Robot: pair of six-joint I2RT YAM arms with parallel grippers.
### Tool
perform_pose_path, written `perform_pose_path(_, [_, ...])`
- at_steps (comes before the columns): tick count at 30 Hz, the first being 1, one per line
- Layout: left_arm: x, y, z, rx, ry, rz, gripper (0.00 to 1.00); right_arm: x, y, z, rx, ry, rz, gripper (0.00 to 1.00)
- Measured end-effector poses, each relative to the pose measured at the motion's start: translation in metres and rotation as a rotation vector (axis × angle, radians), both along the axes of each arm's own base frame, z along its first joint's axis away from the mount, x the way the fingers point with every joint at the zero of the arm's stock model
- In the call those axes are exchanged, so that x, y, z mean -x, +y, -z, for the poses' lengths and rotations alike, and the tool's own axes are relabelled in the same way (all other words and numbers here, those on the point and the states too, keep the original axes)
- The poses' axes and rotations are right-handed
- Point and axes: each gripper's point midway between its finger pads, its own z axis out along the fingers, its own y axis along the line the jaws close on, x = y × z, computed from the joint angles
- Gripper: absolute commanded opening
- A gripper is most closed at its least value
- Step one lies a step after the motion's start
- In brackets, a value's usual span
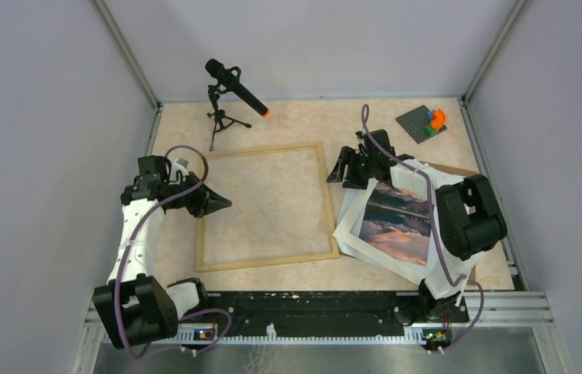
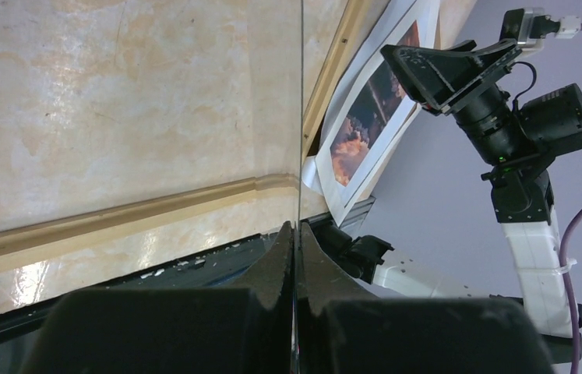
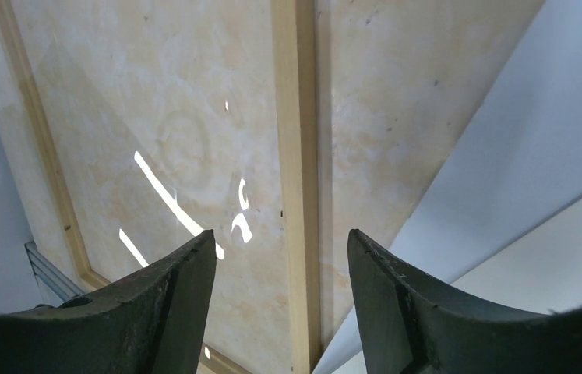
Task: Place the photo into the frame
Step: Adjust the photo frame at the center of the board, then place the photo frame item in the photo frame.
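The frame [image 1: 262,150] of light wood lies flat in the middle of the table. To its right the photo [image 1: 398,224], a sunset print, lies face up on a stack of sheets, partly under my right arm. My left gripper [image 1: 223,204] is at the frame's left strip, shut on the thin edge of a clear pane [image 2: 301,117] that runs straight out from its jaws [image 2: 295,226]. My right gripper [image 1: 336,174] hovers open over the frame's right strip [image 3: 297,156], which shows between its fingertips [image 3: 281,234]. Glare streaks mark the pane [image 3: 163,195] inside the frame.
A white mat [image 1: 349,227] and a brown backing board [image 1: 459,169] lie under the photo. A microphone on a small tripod [image 1: 233,87] stands at the back left. A grey plate with coloured bricks [image 1: 428,121] sits at the back right. Grey walls close in the table.
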Motion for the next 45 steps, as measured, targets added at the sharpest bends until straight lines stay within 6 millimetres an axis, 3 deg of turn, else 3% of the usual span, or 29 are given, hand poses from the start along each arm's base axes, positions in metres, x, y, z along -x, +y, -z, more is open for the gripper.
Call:
perform_pose_path(4, [0.003, -0.002, 0.008, 0.012, 0.016, 0.004, 0.00, -0.007, -0.009, -0.004, -0.010, -0.008, 0.030, 0.62])
perform_pose_path(14, [0.002, 0.000, 0.014, 0.013, 0.020, 0.019, 0.00, -0.001, -0.005, -0.001, -0.025, 0.003, 0.009, 0.61])
perform_pose_path(19, [0.001, 0.004, 0.027, -0.018, 0.034, 0.043, 0.01, 0.004, -0.006, 0.004, -0.024, 0.013, 0.003, 0.61])
perform_pose_path(30, [0.008, 0.018, 0.053, -0.137, 0.063, 0.052, 0.39, 0.011, 0.003, 0.009, 0.011, -0.008, -0.046, 0.61])
perform_pose_path(40, [0.007, 0.033, 0.078, -0.230, 0.121, 0.060, 0.59, 0.010, 0.001, 0.013, 0.044, -0.032, -0.063, 0.61])
perform_pose_path(45, [0.005, 0.035, 0.088, -0.240, 0.137, 0.089, 0.74, 0.011, 0.000, 0.020, 0.057, -0.022, -0.073, 0.61])
